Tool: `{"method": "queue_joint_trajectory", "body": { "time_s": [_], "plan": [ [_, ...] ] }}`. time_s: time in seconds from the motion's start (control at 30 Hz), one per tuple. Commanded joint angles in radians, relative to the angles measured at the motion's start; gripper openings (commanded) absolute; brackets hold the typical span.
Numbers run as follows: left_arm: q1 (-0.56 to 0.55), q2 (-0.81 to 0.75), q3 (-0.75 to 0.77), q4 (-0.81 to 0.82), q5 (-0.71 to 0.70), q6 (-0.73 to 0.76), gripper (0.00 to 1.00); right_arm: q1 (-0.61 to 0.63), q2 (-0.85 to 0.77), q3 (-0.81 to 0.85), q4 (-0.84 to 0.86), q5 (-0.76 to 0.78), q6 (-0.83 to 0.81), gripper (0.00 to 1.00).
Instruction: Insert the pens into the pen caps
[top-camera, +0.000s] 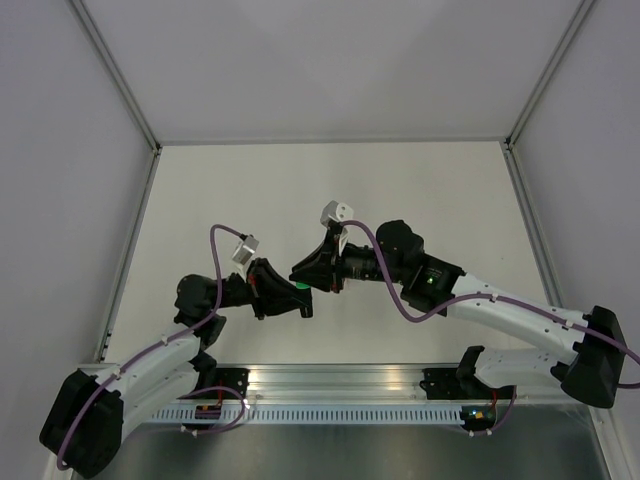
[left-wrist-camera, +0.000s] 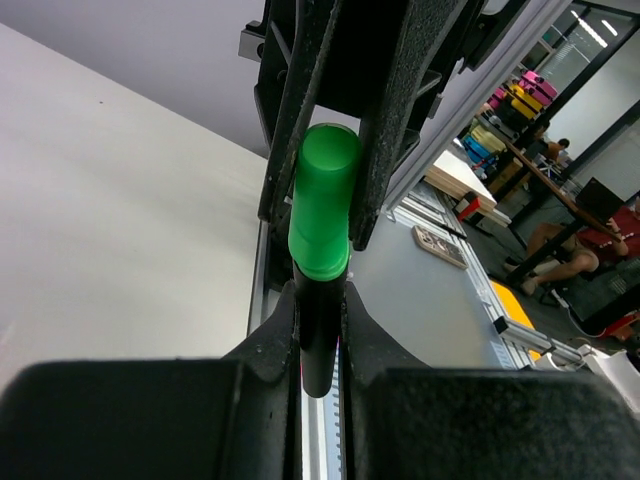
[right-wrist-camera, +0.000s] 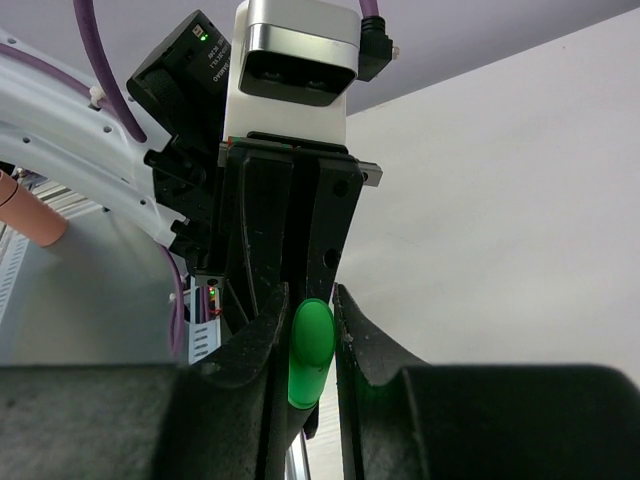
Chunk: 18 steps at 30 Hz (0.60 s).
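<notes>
The dark-bodied pen (left-wrist-camera: 318, 340) is gripped between the fingers of my left gripper (left-wrist-camera: 320, 300), pointing away from its camera. A green pen cap (left-wrist-camera: 322, 205) sits over the pen's far end and hides its tip. My right gripper (right-wrist-camera: 308, 320) is shut on that green cap (right-wrist-camera: 310, 350), and its black fingers (left-wrist-camera: 395, 120) flank the cap. In the top view the two grippers meet nose to nose above the table's middle, left gripper (top-camera: 292, 302) and right gripper (top-camera: 308, 275), with a bit of green (top-camera: 300, 287) between them. The orange and mint pens and the other caps are out of view.
An aluminium rail (top-camera: 330, 385) runs along the near edge between the arm bases. Grey enclosure walls (top-camera: 60, 150) stand left, right and behind the white table (top-camera: 330, 190). A pinkish cylinder (right-wrist-camera: 30, 215) shows at the left edge of the right wrist view; I cannot tell what it is.
</notes>
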Motion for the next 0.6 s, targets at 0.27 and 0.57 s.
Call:
{"method": "queue_joint_trajectory", "body": {
  "time_s": [0.27, 0.57],
  "plan": [
    [0.004, -0.048, 0.144, -0.068, -0.201, 0.006, 0.02, 0.008, 0.019, -0.083, -0.138, -0.035, 0.026, 0.0],
    [0.005, -0.013, 0.17, -0.055, -0.256, -0.014, 0.02, 0.009, -0.031, -0.188, -0.063, -0.105, 0.08, 0.0]
  ]
}}
